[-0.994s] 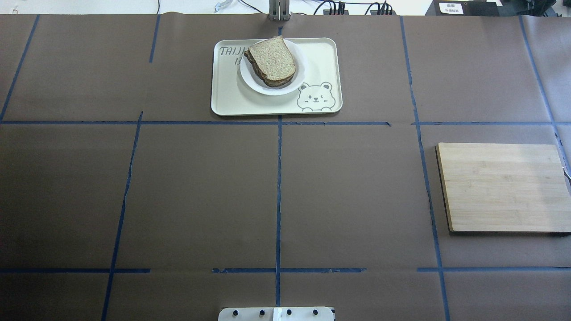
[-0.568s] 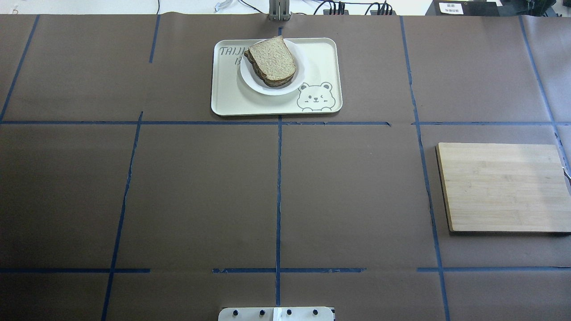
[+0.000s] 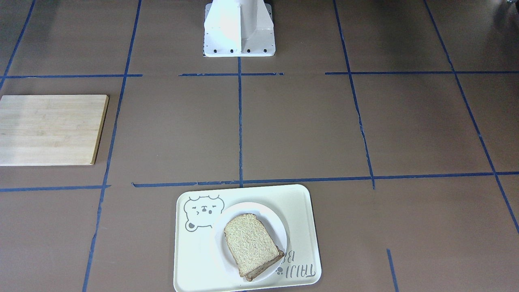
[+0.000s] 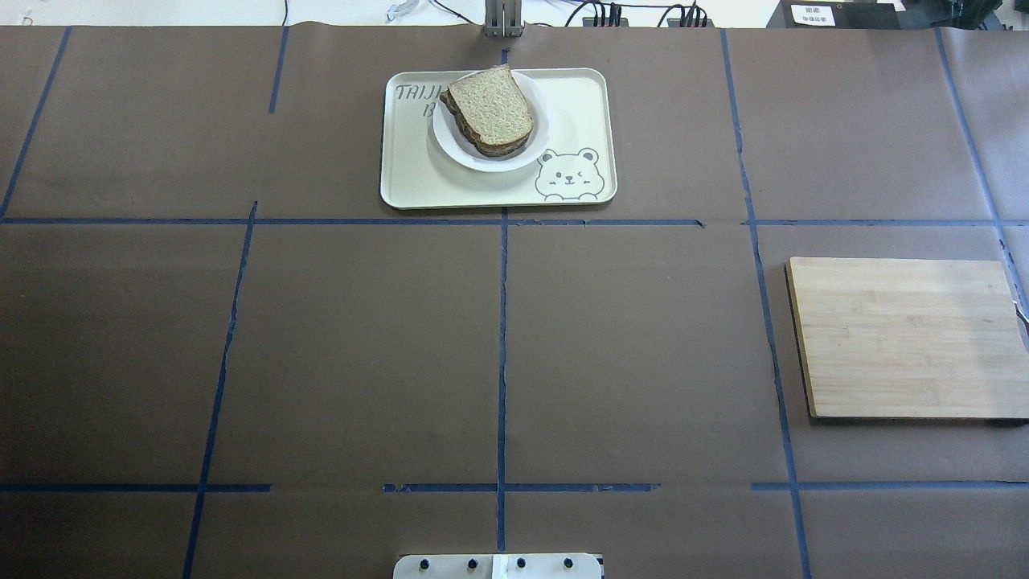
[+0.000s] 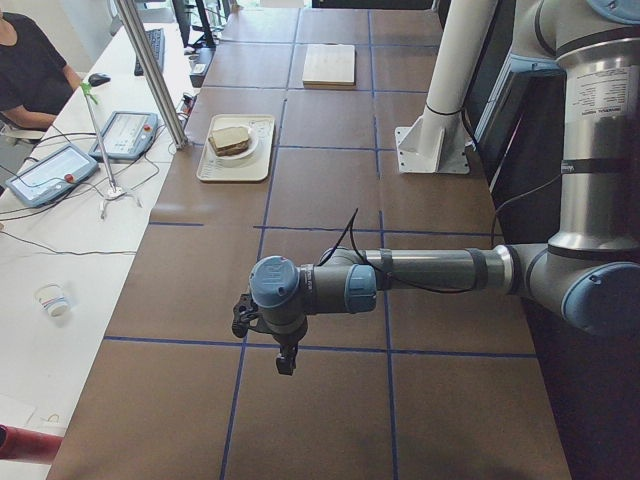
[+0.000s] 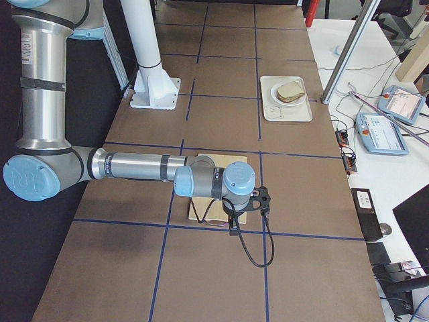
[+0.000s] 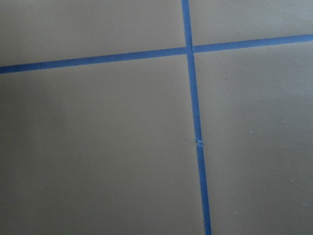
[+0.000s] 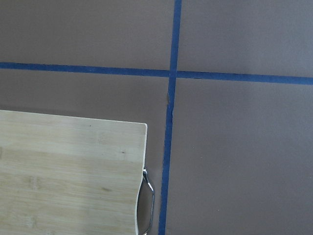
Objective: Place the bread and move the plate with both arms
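The left gripper (image 5: 285,362) and right gripper (image 6: 232,228) hang above the table, opening not discernible; the bread (image 4: 491,106) lies on the plate (image 4: 500,165) in the tray (image 4: 406,178), well apart from the 2 grippers, with a cutting board (image 4: 904,338) below the right one.

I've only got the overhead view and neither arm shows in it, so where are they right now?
Observer: The left arm reaches out level above bare table, left gripper pointing down, far from the plate.
Operator: And the right one?
Observer: The right arm is stretched out too, right gripper over the edge of the wooden board.
Operator: Holding anything?
Observer: The wrist cameras show only tape lines and the board's corner, nothing held.
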